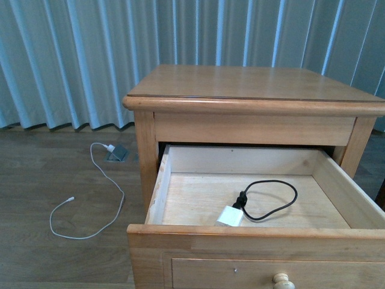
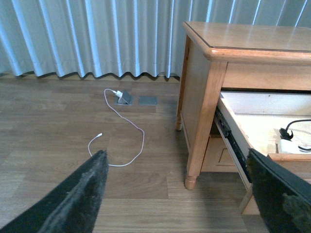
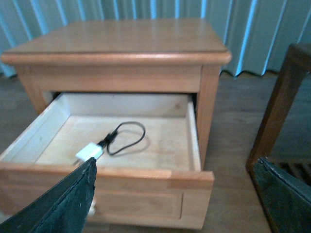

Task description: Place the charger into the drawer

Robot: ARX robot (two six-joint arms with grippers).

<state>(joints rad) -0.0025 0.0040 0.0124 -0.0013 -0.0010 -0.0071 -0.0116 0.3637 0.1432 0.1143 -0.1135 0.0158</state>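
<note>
Already the charger [image 1: 231, 215] lies inside the open drawer [image 1: 198, 229] — near its front.

White charger [image 1: 230, 215] with looped black cable lies inside the open drawer [image 1: 337, 186].

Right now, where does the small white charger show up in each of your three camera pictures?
Front view: the charger lies low, just right of middle, on the drawer floor by its front wall.
Left wrist view: charger partly seen inside the open drawer, behind its front wall.
Right wrist view: charger on the drawer floor, close behind the front wall.
Shared landmark: the nightstand top above the drawer shows in all three.
</note>
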